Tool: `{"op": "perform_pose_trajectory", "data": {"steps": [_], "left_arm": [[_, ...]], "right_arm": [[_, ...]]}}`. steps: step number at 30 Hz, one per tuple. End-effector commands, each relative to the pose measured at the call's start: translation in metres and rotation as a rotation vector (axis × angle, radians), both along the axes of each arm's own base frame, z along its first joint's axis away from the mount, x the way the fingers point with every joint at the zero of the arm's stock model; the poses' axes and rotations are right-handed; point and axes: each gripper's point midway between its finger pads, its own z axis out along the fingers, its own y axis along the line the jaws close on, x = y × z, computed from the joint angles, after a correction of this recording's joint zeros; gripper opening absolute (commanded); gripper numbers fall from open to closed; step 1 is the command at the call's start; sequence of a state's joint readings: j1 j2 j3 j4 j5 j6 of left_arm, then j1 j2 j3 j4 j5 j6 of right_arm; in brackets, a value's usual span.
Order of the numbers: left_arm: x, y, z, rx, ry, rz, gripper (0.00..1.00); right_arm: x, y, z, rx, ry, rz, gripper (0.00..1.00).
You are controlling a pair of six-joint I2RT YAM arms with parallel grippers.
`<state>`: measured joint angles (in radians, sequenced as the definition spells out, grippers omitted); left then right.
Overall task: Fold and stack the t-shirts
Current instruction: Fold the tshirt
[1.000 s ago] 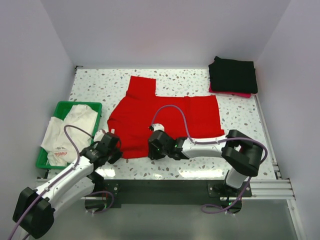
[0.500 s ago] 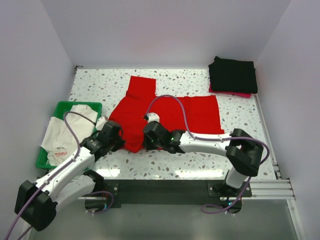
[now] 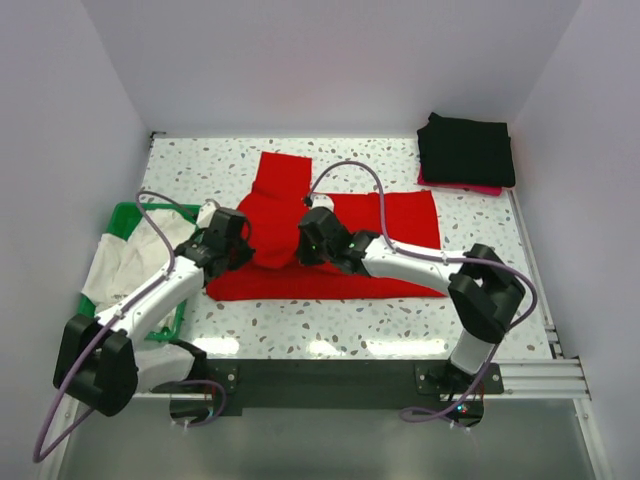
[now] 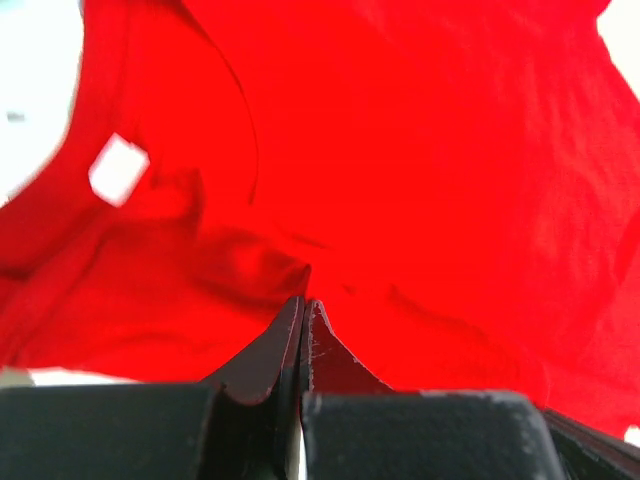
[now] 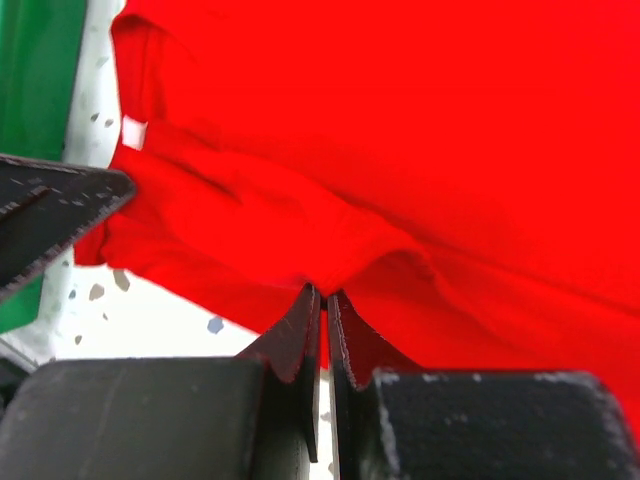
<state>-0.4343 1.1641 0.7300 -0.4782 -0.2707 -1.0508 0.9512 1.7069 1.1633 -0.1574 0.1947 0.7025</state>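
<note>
A white table [image 3: 340, 330] flecked with grey is enclosed on three sides by plain pale walls [image 3: 320, 70]. A green basket [image 3: 122, 214] is set at the table's left edge, towards the front. Along the near edge a black plate [image 3: 320, 378] is fixed, and a metal rail [image 3: 535, 375] is seen to its right. In the right wrist view the basket is shown at upper left, with flecked tabletop beside it.

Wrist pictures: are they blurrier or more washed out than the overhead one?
Left wrist: the red t-shirt is soft-focused, the table blown out white. Right wrist: sharper, table specks visible. Top external: evenly lit, crisp, glare along the table's near edge.
</note>
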Motion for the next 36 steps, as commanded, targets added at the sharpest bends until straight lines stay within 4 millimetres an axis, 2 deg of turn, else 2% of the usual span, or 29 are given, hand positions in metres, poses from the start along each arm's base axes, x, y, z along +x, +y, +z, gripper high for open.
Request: {"op": "perform_pose_trajectory", "data": {"steps": [1, 7, 9, 10, 12, 14, 15, 17, 20, 28, 31, 34, 36], "left_arm": [[0.038, 0.001, 0.024, -0.025, -0.099, -0.002, 0.0], [0.081, -0.001, 0.027, -0.014, -0.1, -0.023, 0.0], [0.088, -0.001, 0.025, -0.005, -0.089, -0.023, 0.0], [0.093, -0.001, 0.024, -0.003, -0.083, -0.019, 0.0], [0.097, -0.001, 0.02, 0.001, -0.074, -0.016, 0.0], [0.102, 0.0, 0.016, 0.002, -0.064, -0.008, 0.0], [0.104, -0.001, 0.015, 0.003, -0.061, -0.008, 0.0], [0.108, 0.0, 0.011, 0.004, -0.053, -0.002, 0.0], [0.114, 0.0, 0.008, -0.003, -0.048, -0.002, 0.0], [0.126, 0.002, 0.004, -0.007, -0.034, 0.011, 0.0], [0.13, 0.005, 0.006, -0.016, -0.045, 0.009, 0.0], [0.136, 0.006, 0.009, -0.032, -0.069, -0.007, 0.01], [0.143, 0.004, 0.013, -0.047, -0.095, -0.029, 0.08]], "right_arm": [[0.018, 0.01, 0.009, 0.028, -0.009, 0.014, 0.01], [0.042, 0.008, 0.001, 0.041, 0.019, -0.006, 0.0], [0.052, 0.008, 0.006, 0.053, 0.012, -0.012, 0.0], [0.055, 0.008, 0.002, 0.046, 0.017, -0.008, 0.0], [0.065, 0.01, 0.006, 0.051, 0.008, -0.011, 0.0], [0.071, 0.011, -0.001, 0.034, 0.021, -0.002, 0.0], [0.076, 0.015, 0.003, 0.041, 0.013, 0.001, 0.0], [0.082, 0.017, 0.0, 0.035, 0.018, 0.004, 0.0], [0.089, 0.015, -0.007, 0.027, 0.032, -0.002, 0.0], [0.103, 0.016, -0.011, 0.009, 0.035, 0.003, 0.01], [0.107, 0.013, -0.011, 0.009, 0.035, -0.002, 0.04], [0.113, 0.004, -0.01, 0.006, 0.03, -0.02, 0.12], [0.117, -0.001, -0.006, 0.011, 0.026, -0.029, 0.17]]}}
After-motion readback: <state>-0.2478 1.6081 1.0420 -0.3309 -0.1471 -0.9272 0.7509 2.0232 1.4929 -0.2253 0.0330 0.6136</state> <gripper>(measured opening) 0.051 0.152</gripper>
